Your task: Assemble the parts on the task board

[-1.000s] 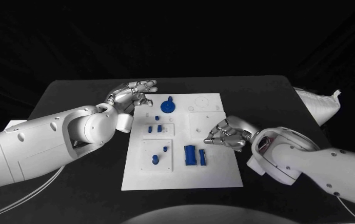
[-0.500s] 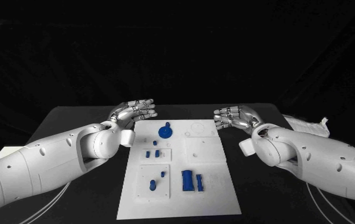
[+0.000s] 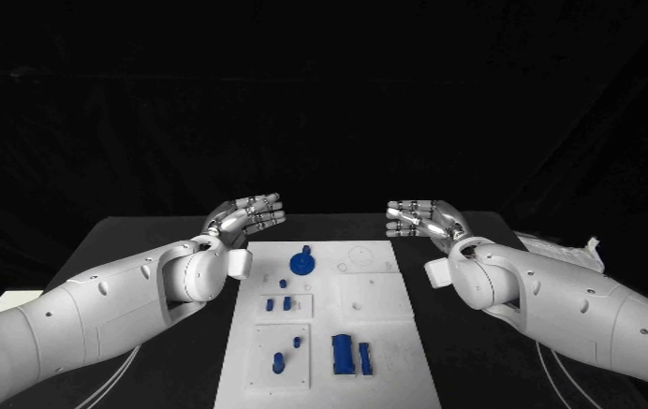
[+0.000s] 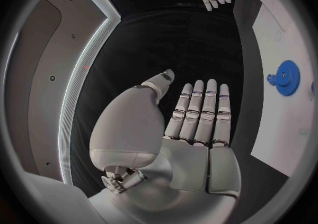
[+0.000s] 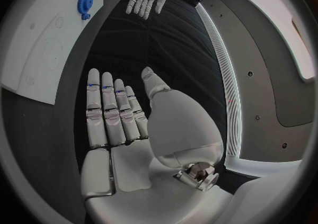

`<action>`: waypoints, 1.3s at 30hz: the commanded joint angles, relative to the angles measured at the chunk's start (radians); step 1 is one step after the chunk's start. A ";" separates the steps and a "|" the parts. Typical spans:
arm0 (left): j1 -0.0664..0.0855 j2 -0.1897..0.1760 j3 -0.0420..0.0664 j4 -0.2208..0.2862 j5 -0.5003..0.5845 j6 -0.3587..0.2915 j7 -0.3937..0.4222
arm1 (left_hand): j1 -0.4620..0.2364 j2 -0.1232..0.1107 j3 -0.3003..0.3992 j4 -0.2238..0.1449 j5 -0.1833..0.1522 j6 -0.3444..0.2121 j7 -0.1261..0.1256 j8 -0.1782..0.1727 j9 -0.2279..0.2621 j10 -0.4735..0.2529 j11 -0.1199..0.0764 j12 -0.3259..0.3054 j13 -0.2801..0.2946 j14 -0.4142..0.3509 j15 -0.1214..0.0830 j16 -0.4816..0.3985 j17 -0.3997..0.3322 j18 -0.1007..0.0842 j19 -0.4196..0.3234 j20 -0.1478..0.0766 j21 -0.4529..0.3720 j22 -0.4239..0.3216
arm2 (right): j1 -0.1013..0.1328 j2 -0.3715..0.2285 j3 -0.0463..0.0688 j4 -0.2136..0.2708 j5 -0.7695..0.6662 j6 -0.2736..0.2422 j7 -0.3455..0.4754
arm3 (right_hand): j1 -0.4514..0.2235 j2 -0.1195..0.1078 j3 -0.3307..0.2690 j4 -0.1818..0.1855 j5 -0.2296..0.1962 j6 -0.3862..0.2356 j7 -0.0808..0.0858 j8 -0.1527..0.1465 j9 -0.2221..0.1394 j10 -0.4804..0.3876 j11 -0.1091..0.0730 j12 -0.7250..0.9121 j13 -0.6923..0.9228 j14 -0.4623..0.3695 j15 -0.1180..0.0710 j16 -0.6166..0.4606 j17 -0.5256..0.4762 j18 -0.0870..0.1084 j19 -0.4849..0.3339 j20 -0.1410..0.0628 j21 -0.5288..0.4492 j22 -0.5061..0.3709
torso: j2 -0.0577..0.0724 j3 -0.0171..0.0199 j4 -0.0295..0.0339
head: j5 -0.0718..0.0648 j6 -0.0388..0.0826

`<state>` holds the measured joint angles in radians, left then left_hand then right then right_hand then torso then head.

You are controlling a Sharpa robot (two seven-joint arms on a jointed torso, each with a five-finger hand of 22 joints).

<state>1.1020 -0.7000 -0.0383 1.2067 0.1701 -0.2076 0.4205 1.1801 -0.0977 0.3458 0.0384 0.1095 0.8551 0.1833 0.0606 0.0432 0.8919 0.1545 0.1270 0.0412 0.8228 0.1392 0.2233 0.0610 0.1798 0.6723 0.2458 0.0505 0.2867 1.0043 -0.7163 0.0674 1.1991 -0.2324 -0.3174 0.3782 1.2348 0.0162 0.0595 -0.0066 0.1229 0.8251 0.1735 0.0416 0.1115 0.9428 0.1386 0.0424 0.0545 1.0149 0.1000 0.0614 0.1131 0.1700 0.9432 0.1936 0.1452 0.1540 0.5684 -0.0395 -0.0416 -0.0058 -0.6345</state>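
Since the frame 1 second back both hands have lifted off the task board and drawn to the far edge of the table; the right one had been low at the board's right edge, the left one by the gear, and the camera has tilted up as well. Black table (image 3: 135,241) carries the white task board (image 3: 378,353) at its middle, long side running from near edge to far edge. Left hand (image 3: 247,214) hovers off the board's far-left corner, fingers straight and side by side, released, nothing in it; the left wrist view shows the same flat palm (image 4: 192,123) over bare tabletop, with the board's edge to one side. Right hand (image 3: 420,218) hovers off the board's far-right corner, fingers extended, also released and holding nothing; its own wrist view shows the palm (image 5: 116,123) flat and the other hand across from it. On the board, the blue block pair (image 3: 351,355) stands near the near edge, right of centre. The blue gear (image 3: 302,262) lies at the far-left corner. A blue peg (image 3: 278,363) stands in the near-left recess, with a smaller piece just beyond it. 2 small blue pegs (image 3: 278,304) sit in the middle-left recess. Neither hand touches any part.
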 commanded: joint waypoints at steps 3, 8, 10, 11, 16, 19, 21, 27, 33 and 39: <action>-0.004 -0.007 0.004 0.031 -0.015 -0.047 0.009 | -0.437 0.098 -0.128 -0.038 -0.109 -0.317 -0.068 -0.061 -0.043 -0.330 -0.056 -0.047 -0.041 -0.305 -0.052 -0.083 -0.061 -0.071 -0.249 -0.091 -0.050 -0.106 | 0.005 -0.006 -0.006 0.039 0.023 -0.049 0.014 | -0.459 -0.016 -0.060 0.007 -0.046 -0.307 -0.064 -0.042 -0.041 -0.351 -0.052 -0.042 -0.055 -0.377 -0.100 -0.061 -0.042 -0.063 -0.351 -0.072 -0.054 -0.057 | -0.014 0.0222 0.0236 | 0.003 0.019; -0.014 -0.022 0.011 0.100 -0.047 -0.155 0.028 | -0.584 0.098 -0.171 -0.038 -0.109 -0.423 -0.091 -0.061 -0.043 -0.441 -0.077 -0.127 -0.041 -0.407 -0.069 -0.110 -0.061 -0.082 -0.333 -0.122 -0.050 -0.142 | 0.016 -0.021 -0.023 0.128 0.079 -0.157 0.048 | -0.611 -0.016 -0.060 0.007 -0.123 -0.409 -0.086 -0.042 -0.111 -0.467 -0.139 -0.042 -0.055 -0.503 -0.100 -0.061 -0.113 -0.079 -0.467 -0.096 -0.072 -0.076 | -0.024 0.0394 0.0415 | 0.006 0.034; -0.019 -0.030 0.014 0.135 -0.063 -0.209 0.037 | -0.630 0.098 -0.185 -0.038 -0.109 -0.456 -0.098 -0.061 -0.043 -0.476 -0.082 -0.127 -0.041 -0.439 -0.139 -0.119 -0.061 -0.093 -0.359 -0.132 -0.050 -0.153 | 0.021 -0.029 -0.031 0.172 0.107 -0.210 0.065 | -0.659 -0.016 -0.060 0.007 -0.123 -0.441 -0.093 -0.042 -0.111 -0.503 -0.139 -0.042 -0.055 -0.542 -0.100 -0.061 -0.113 -0.079 -0.504 -0.103 -0.145 -0.082 | -0.024 0.0395 0.0416 | 0.006 0.034; -0.021 -0.032 0.015 0.145 -0.068 -0.223 0.040 | -0.638 0.098 -0.187 -0.038 -0.109 -0.462 -0.099 -0.061 -0.043 -0.482 -0.083 -0.127 -0.041 -0.445 -0.139 -0.121 -0.061 -0.093 -0.363 -0.133 -0.050 -0.155 | 0.023 -0.031 -0.033 0.184 0.114 -0.225 0.070 | -0.667 -0.016 -0.060 0.007 -0.123 -0.446 -0.094 -0.042 -0.111 -0.510 -0.139 -0.042 -0.055 -0.549 -0.100 -0.061 -0.113 -0.079 -0.510 -0.105 -0.145 -0.083 | -0.024 0.0395 0.0416 | 0.006 0.034; -0.036 -0.055 0.027 0.251 -0.117 -0.388 0.069 | -0.742 0.098 -0.217 -0.038 -0.109 -0.537 -0.183 -0.061 -0.043 -0.561 -0.155 -0.127 -0.041 -0.518 -0.139 -0.140 -0.061 -0.103 -0.423 -0.155 -0.050 -0.180 | 0.036 -0.050 -0.053 0.294 0.184 -0.359 0.112 | -0.776 -0.016 -0.060 0.007 -0.123 -0.519 -0.173 -0.042 -0.111 -0.593 -0.139 -0.042 -0.055 -0.639 -0.100 -0.061 -0.113 -0.089 -0.594 -0.122 -0.145 -0.154 | -0.024 0.0395 0.0416 | 0.006 0.034; -0.042 -0.065 0.031 0.296 -0.139 -0.459 0.081 | -0.788 0.098 -0.231 -0.038 -0.109 -0.571 -0.183 -0.061 -0.043 -0.596 -0.155 -0.127 -0.041 -0.550 -0.139 -0.149 -0.061 -0.103 -0.449 -0.165 -0.050 -0.192 | 0.041 -0.057 -0.061 0.335 0.210 -0.409 0.128 | -0.826 -0.016 -0.060 0.007 -0.123 -0.552 -0.173 -0.042 -0.111 -0.632 -0.139 -0.042 -0.055 -0.679 -0.100 -0.061 -0.113 -0.170 -0.631 -0.194 -0.145 -0.154 | -0.024 0.0395 0.0416 | 0.006 0.034; -0.046 -0.070 0.034 0.320 -0.150 -0.495 0.088 | -0.819 0.098 -0.240 -0.038 -0.109 -0.593 -0.183 -0.061 -0.043 -0.619 -0.155 -0.127 -0.041 -0.571 -0.139 -0.223 -0.061 -0.180 -0.467 -0.171 -0.050 -0.199 | 0.043 -0.061 -0.064 0.353 0.221 -0.431 0.135 | -0.857 -0.016 -0.060 0.007 -0.123 -0.573 -0.173 -0.042 -0.111 -0.655 -0.139 -0.042 -0.055 -0.705 -0.100 -0.061 -0.113 -0.170 -0.655 -0.194 -0.145 -0.154 | -0.024 0.0395 0.0416 | 0.006 0.034; -0.052 -0.080 0.038 0.362 -0.169 -0.560 0.099 | -0.901 0.098 -0.264 -0.038 -0.109 -0.653 -0.183 -0.061 -0.043 -0.681 -0.155 -0.127 -0.041 -0.628 -0.139 -0.223 -0.061 -0.180 -0.514 -0.246 -0.050 -0.287 | 0.046 -0.064 -0.067 0.371 0.232 -0.453 0.142 | -0.944 -0.016 -0.060 0.007 -0.123 -0.631 -0.173 -0.042 -0.111 -0.721 -0.139 -0.042 -0.055 -0.776 -0.100 -0.061 -0.113 -0.170 -0.722 -0.194 -0.145 -0.154 | -0.024 0.0395 0.0416 | 0.006 0.034; -0.052 -0.080 0.038 0.363 -0.170 -0.562 0.100 | -0.964 0.098 -0.346 -0.038 -0.109 -0.699 -0.183 -0.061 -0.043 -0.729 -0.155 -0.127 -0.041 -0.673 -0.139 -0.223 -0.061 -0.180 -0.549 -0.246 -0.050 -0.287 | 0.046 -0.064 -0.067 0.371 0.232 -0.453 0.142 | -1.010 -0.016 -0.060 0.007 -0.123 -0.675 -0.173 -0.042 -0.111 -0.771 -0.139 -0.042 -0.055 -0.831 -0.100 -0.061 -0.113 -0.170 -0.772 -0.194 -0.145 -0.154 | -0.024 0.0395 0.0416 | 0.006 0.034; -0.052 -0.080 0.038 0.363 -0.170 -0.562 0.100 | -1.013 0.098 -0.346 -0.038 -0.109 -0.734 -0.183 -0.061 -0.043 -0.766 -0.155 -0.127 -0.041 -0.707 -0.139 -0.223 -0.061 -0.180 -0.576 -0.246 -0.050 -0.287 | 0.046 -0.064 -0.067 0.371 0.232 -0.453 0.142 | -1.060 -0.016 -0.060 0.007 -0.123 -0.709 -0.173 -0.042 -0.111 -0.810 -0.139 -0.042 -0.055 -0.872 -0.100 -0.061 -0.113 -0.170 -0.810 -0.194 -0.145 -0.154 | -0.024 0.0395 0.0416 | 0.006 0.034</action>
<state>1.0500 -0.7807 -0.0011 1.5676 0.0183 -0.7508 0.4977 0.2287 0.0002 0.0263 0.0005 0.0065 0.1646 0.0019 0.0067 0.0015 0.1727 0.0004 0.0058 0.0012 0.1587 0.0004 0.0098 0.0014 0.0147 0.1334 0.0048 0.0061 0.0118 1.0496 -0.7803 -0.0001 1.5682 -0.0025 -0.7616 0.4997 0.2401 -0.0004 0.0057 -0.0015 0.0050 0.1587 0.0014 0.0033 0.0011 0.1826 0.0007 0.0066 0.0015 0.1958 0.0011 0.0039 0.0012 0.0213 0.1824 0.0032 0.0059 0.0018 0.5442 0.0001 0.0000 0.0000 -0.5999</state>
